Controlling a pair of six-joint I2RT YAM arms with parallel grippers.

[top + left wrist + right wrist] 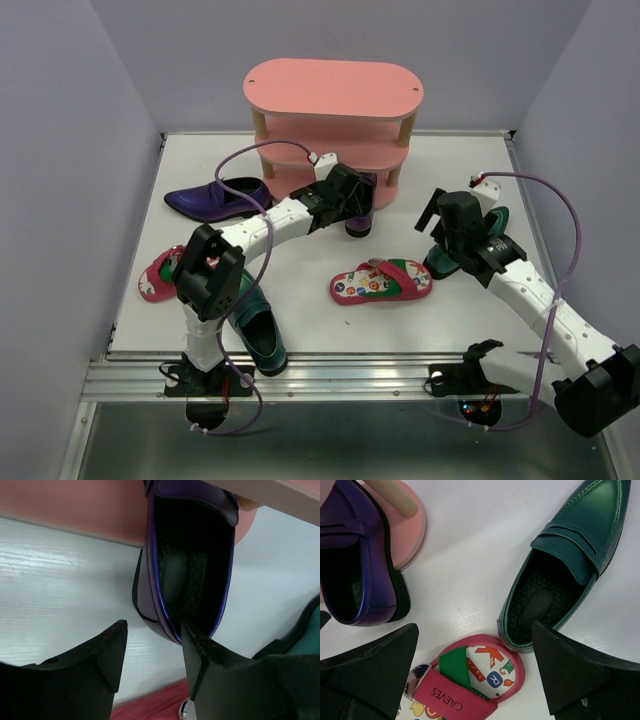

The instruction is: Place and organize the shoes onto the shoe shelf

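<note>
Closest to the lens in the left wrist view, the left gripper has its black fingers slightly parted at the bottom of the frame, clamping nothing. The right-hand finger sits at the heel rim of a purple loafer, whose toe runs under the shoe shelf at the top.

In the right wrist view the right gripper is spread wide and empty over a red flip-flop, with a dark-green loafer at upper right.

From above, that purple loafer stands at the shelf's lowest board, mid-frame. The step looks like seating it: nudge the heel straight in, keeping to one side so the second purple loafer, centre left, fits alongside, and stay clear of the wooden post
</note>
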